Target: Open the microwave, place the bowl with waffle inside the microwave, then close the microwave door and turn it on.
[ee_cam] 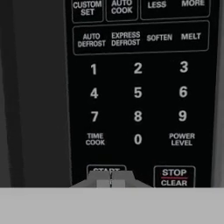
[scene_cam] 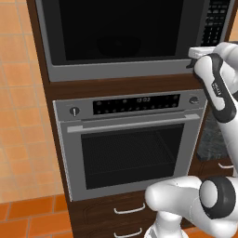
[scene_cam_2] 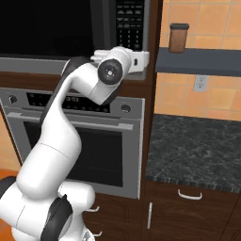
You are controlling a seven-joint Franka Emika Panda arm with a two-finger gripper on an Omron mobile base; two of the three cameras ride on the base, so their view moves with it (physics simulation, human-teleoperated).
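Two fingertips of the gripper (ee_cam: 111, 178) sit pressed together with nothing between them, right over the START key (ee_cam: 106, 170) on the keypad (ee_cam: 139, 87) at the right of the microwave (scene_cam: 130, 37). Its door (scene_cam: 121, 30) looks closed. A stiff, flat key like this likely wants a short, straight push at its middle, not a grab; nearby STOP/CLEAR (ee_cam: 174, 177) should be avoided

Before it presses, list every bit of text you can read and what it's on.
All on the microwave keypad, hand view:
"CUSTOM SET", "AUTO COOK", "LESS", "MORE"
"AUTO DEFROST", "EXPRESS DEFROST", "SOFTEN", "MELT"
"1" to "9", "0"
"TIME COOK", "POWER LEVEL"
"STOP CLEAR"
"START", half hidden behind the shut gripper
Oven display: too blurred.
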